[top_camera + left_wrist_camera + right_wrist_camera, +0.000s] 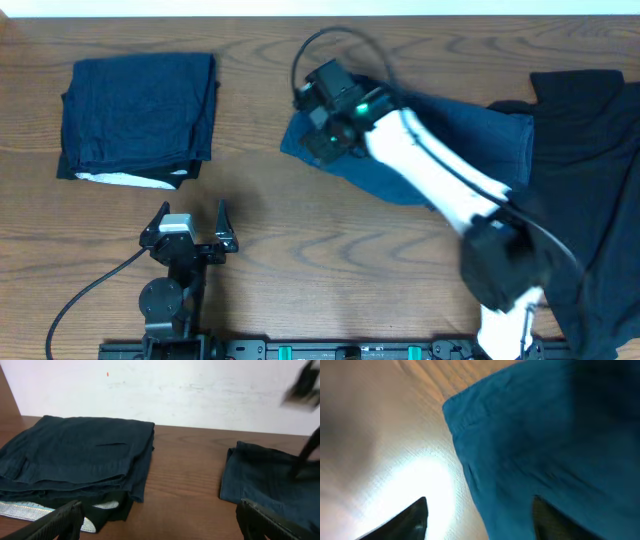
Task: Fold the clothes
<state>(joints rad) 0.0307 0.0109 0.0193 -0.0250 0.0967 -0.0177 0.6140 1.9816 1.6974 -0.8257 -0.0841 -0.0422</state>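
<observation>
Across the brown wood-grain tabletop (300, 230), below a plain white wall (200, 390), we see a folded navy stack (138, 115) far left, seamed blue denim (470, 140) mid-table and limp black cloth (590, 150) on the right. Our left fingers (65, 517) are spread and empty. Our right fingers (415, 517) are spread above the denim's corner.
</observation>
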